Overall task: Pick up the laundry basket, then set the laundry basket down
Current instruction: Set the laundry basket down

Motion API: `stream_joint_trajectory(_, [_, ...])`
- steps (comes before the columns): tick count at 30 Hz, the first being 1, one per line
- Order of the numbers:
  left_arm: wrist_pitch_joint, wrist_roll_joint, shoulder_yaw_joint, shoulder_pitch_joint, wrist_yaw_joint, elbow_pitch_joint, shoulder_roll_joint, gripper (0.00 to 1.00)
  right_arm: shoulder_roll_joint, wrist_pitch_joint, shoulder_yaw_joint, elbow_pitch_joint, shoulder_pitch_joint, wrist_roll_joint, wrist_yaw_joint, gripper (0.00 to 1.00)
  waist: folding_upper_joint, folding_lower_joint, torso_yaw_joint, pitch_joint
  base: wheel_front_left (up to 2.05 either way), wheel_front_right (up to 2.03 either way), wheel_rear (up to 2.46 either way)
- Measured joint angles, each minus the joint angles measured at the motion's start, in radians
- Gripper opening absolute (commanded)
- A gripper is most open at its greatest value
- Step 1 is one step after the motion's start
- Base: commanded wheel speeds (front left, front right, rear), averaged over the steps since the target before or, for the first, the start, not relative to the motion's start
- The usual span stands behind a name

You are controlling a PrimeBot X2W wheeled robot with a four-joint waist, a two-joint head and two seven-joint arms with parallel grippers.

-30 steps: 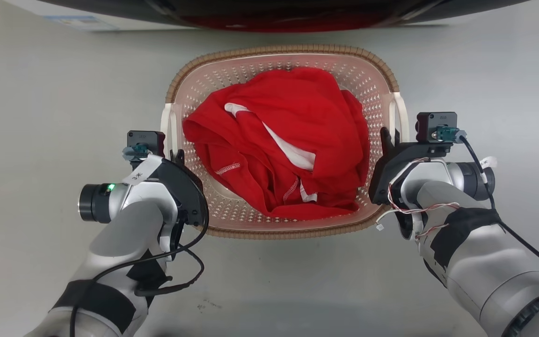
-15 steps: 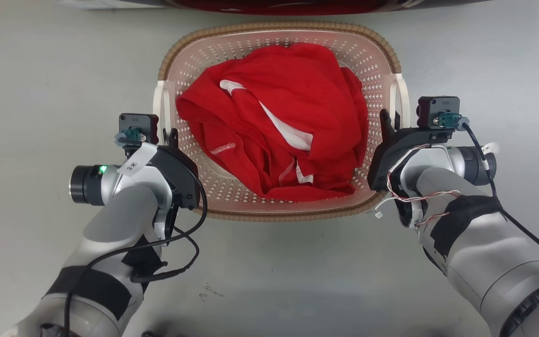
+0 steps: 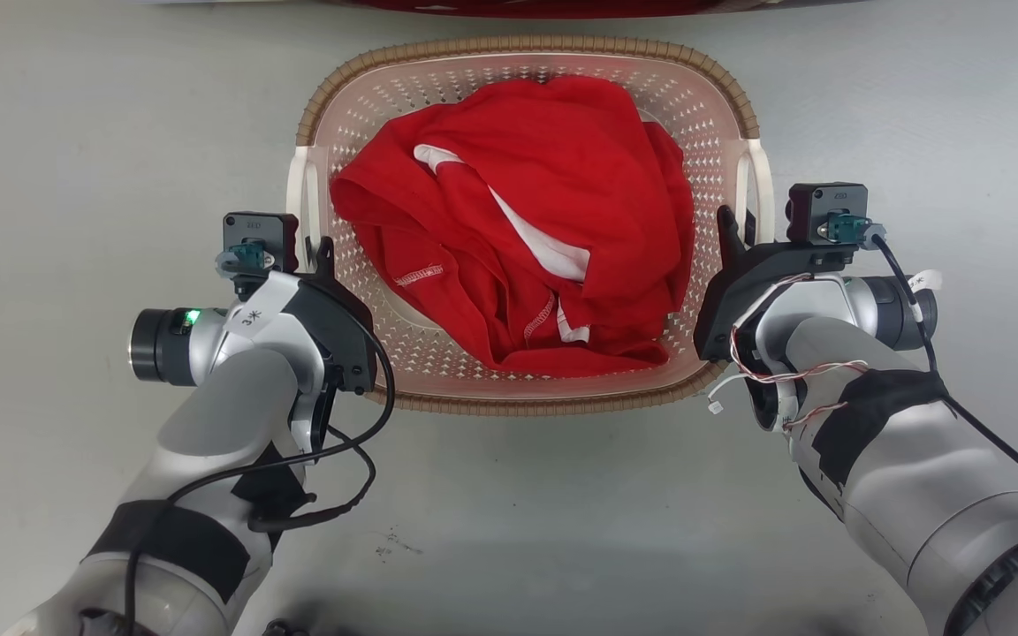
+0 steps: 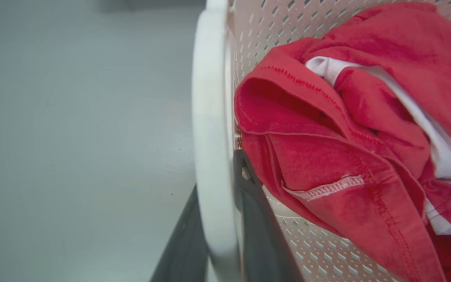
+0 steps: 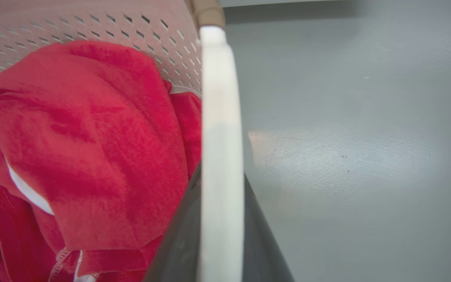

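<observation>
Between both arms, over the grey floor (image 3: 76,132), laundry basket (image 3: 518,405) lies centred, its long sides running left to right. Red garment (image 3: 544,203) with white trim is heaped inside. Left gripper (image 4: 218,172) is clamped on the white left handle (image 4: 210,117), one finger each side of the loop. Right gripper (image 5: 221,176) is clamped likewise on the white right handle (image 5: 219,98). Cannot tell if the basket base touches the floor.

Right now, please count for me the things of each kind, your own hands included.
laundry basket: 1
red garment, lying inside the basket: 1
hands: 2, the left hand and the right hand, each shut on the basket
Total: 4
</observation>
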Motion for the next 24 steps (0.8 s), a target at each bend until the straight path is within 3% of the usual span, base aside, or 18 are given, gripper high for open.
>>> stream_joint_trajectory(1, [-0.002, 0.0, 0.0, 0.0, 0.0, 0.001, 0.0, 0.0, 0.0, 0.0, 0.0, 0.0, 0.0, 0.0, 0.0, 0.06, 0.0, 0.0001, 0.0, 0.0, 0.0, 0.0, 0.0])
stream_joint_trajectory(2, [-0.005, 0.0, 0.001, 0.0, 0.0, 0.003, 0.0, 0.0, 0.0, -0.003, 0.001, 0.001, 0.0, 0.0, 0.0, 0.27, 0.0, 0.0, 0.0, 0.0, 0.0, 0.0, 0.0])
stream_joint_trajectory(4, [-0.008, 0.0, 0.002, -0.002, 0.001, 0.005, -0.002, 0.0, 0.0, -0.006, 0.002, 0.001, 0.0, 0.0, 0.0, 0.44, 0.0, 0.0, 0.0, 0.0, 0.0, 0.0, 0.0])
stream_joint_trajectory(5, [-0.008, 0.0, 0.003, -0.002, 0.001, 0.006, -0.002, 0.26, 0.002, -0.009, 0.003, 0.0, 0.0, 0.0, 0.0, 0.84, 0.0, 0.0, 0.0, 0.0, 0.0, 0.0, 0.0])
stream_joint_trajectory(6, [-0.008, 0.0, 0.003, -0.004, 0.001, 0.007, -0.003, 0.66, 0.005, -0.009, 0.005, -0.001, -0.001, 0.0, 0.0, 0.98, -0.0001, 0.0, 0.0, -0.001, 0.0, 0.0, 0.0])
stream_joint_trajectory(9, [-0.014, 0.0, 0.004, -0.004, 0.001, 0.014, -0.005, 1.0, 0.009, -0.012, 0.007, -0.001, -0.001, 0.0, 0.0, 1.0, -0.0001, 0.0, 0.0, -0.003, 0.0, 0.0, 0.0])
stream_joint_trajectory(24, [-0.035, -0.002, 0.011, -0.004, 0.002, 0.03, -0.01, 1.0, 0.009, -0.021, 0.015, 0.007, -0.003, 0.009, 0.0, 1.0, -0.0001, 0.0, -0.003, -0.046, 0.0, 0.0, 0.0])
